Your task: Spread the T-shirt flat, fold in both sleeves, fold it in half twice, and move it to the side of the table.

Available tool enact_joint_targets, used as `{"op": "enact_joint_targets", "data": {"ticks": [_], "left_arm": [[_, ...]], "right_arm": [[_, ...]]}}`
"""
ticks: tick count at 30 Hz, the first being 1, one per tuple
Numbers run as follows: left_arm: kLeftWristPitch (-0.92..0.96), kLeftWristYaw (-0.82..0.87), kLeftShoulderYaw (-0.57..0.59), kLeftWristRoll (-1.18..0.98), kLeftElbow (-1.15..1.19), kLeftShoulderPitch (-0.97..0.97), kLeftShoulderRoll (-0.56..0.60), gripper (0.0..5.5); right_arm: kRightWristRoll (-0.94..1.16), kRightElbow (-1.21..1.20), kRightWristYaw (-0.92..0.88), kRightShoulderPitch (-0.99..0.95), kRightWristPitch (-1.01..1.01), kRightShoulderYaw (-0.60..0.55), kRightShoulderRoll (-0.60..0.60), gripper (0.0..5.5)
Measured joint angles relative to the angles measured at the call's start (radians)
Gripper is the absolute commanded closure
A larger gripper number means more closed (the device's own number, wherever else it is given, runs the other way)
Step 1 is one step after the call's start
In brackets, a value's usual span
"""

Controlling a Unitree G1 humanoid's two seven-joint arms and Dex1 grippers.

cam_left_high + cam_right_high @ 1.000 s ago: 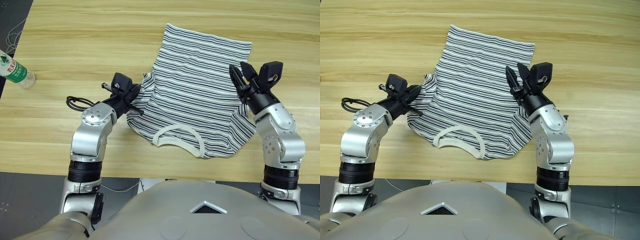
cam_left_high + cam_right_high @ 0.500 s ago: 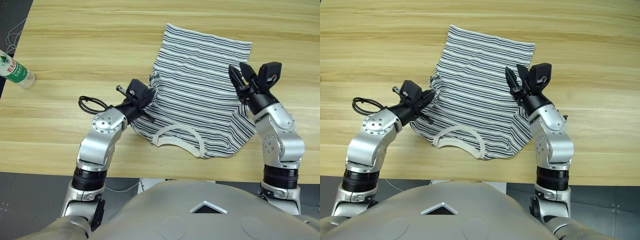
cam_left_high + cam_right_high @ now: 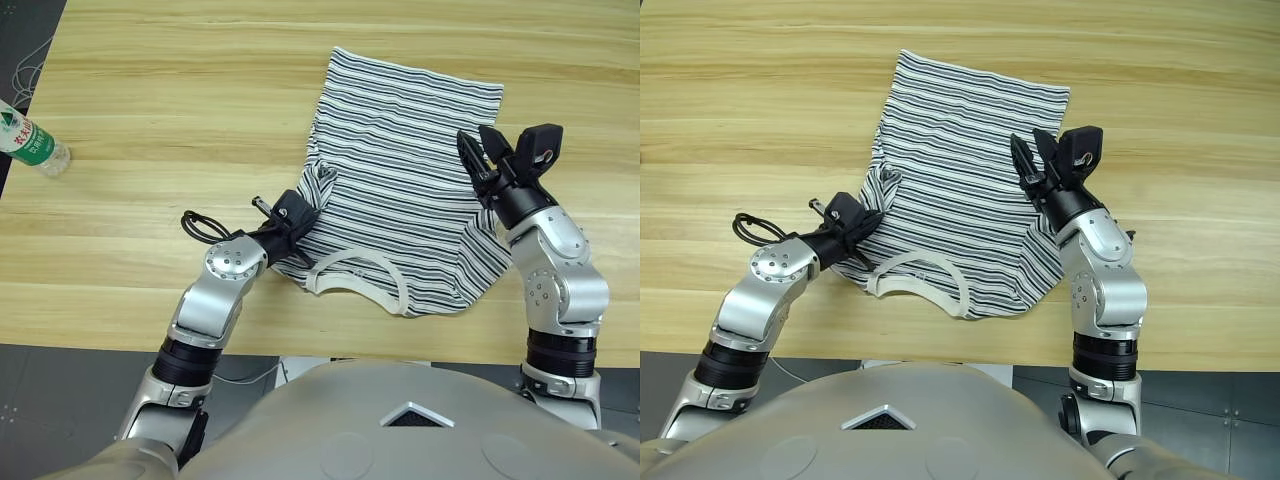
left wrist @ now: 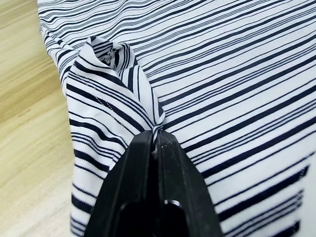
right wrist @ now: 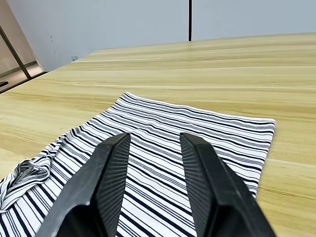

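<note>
Clamping the striped sleeve (image 3: 322,184), the left pincer (image 4: 157,139) has carried it inward from the edge onto the T-shirt (image 3: 400,170) lying mid-tabletop (image 3: 180,90). Farther off, the right pincer (image 5: 153,140) stays above the opposite edge, fingers apart.

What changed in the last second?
The left gripper, shut on the left sleeve, moved toward the robot's right and nearer its body, pulling the sleeve in over the T-shirt. The right gripper stayed open above the shirt's right edge. The rest of the shirt and the bottle did not move.
</note>
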Motion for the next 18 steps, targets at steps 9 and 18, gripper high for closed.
{"op": "enact_joint_targets", "data": {"ticks": [9,18], "left_arm": [[0.026,-0.001,0.015,-0.007,-0.059,0.004,-0.017,3.75],[0.213,-0.013,0.016,-0.147,-0.237,0.051,-0.078,3.75]], "right_arm": [[-0.004,0.000,0.000,0.002,-0.005,0.001,0.000,3.65],[-0.014,0.020,0.001,0.002,-0.006,-0.014,-0.019,3.65]]}}
